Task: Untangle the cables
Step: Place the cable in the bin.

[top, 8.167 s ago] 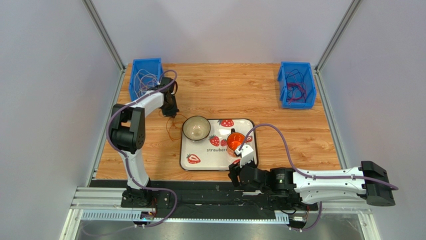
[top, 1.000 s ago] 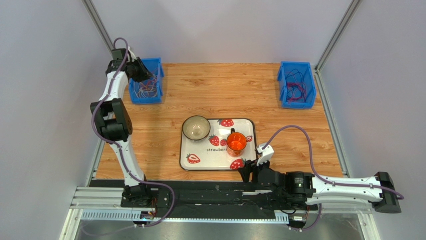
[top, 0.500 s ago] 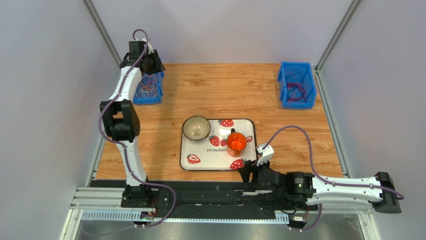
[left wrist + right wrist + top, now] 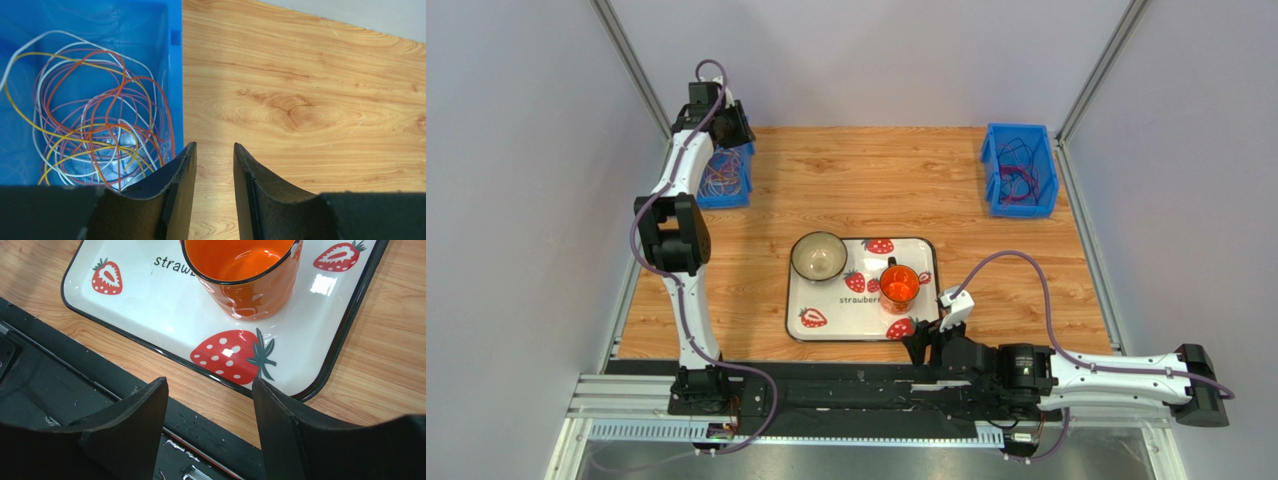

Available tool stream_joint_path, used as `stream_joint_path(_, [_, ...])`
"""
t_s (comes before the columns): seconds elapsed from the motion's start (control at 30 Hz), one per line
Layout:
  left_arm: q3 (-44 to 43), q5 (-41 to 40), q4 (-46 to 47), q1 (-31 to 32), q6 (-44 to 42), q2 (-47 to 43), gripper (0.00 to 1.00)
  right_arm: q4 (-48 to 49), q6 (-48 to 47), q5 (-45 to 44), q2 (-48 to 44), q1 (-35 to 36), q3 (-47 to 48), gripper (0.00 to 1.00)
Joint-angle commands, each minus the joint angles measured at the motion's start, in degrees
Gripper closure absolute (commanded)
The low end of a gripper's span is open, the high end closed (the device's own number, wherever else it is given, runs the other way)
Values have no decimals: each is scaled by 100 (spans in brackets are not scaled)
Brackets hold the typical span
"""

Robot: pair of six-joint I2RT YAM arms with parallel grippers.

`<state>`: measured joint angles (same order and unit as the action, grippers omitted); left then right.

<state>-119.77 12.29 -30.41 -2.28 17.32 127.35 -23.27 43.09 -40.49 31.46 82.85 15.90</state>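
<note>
Right wrist view, near edge of the table (image 4: 390,365): right gripper (image 4: 210,382), jaws wide, empty, at the tray (image 4: 150,305) rim; we count it well apart from any wire. Far left corner: left gripper (image 4: 214,146), jaws part open, empty, over bare wood. The cables (image 4: 95,117) lie coiled in the blue bin (image 4: 174,60), left of those jaws in its wrist view; left arm nearer.

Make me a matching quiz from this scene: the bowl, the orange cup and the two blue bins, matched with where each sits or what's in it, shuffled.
1. bowl
2. orange cup
3. left bin
4. right bin

A. holds purple and dark cables
B. on the tray, right of the bowl
C. holds yellow, orange and white cables
D. at the tray's far left corner

Pairs: 1-D, 2-B, 3-C, 4-A
</note>
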Motion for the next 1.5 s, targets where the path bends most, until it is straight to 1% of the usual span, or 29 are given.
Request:
stream_joint_path(0.0, [-249,-43,-61,26,-97,53,59,226,94,-231,-17,21,-17,33])
stream_joint_path(0.17, [-118,-192,-96,17,-132,97,60,226,103,-231,-17,29,-17,33])
stream_joint_path(0.3, [163,-298,44,9,-115,-26,60,217,94,-231,-17,29,-17,33])
stream_joint_path(0.6, [392,-324,27,-184,-36,-87,61,235,94,-231,-17,21,-17,33])
stream_joint_path(0.77, [752,-298,237,-343,43,-307,61,226,86,-222,-9,29,-17,33])
stream_joint_path(0.97, [814,-254,97,-510,87,-395,62,226,94,-222,-9,21,-17,33])
stream_joint_path(1.1, [946,-324,115,-510,131,-789,62,226,85,-222,-9,29,-8,34])
stream_joint_path(1.23, [972,-465,-131,-519,210,-1124,59,217,85,-205,-35,21,1,34])
stream_joint_path(1.33, [1182,-447,-158,-510,236,-1466,55,165,50,-153,-70,29,71,34])
stream_joint_path(1.37, [1236,-447,-167,-510,245,-1563,51,78,50,-135,-61,21,167,35])
stream_joint_path(1.47, [1368,-473,-298,-510,280,-1906,49,-133,50,-82,-18,29,343,34])
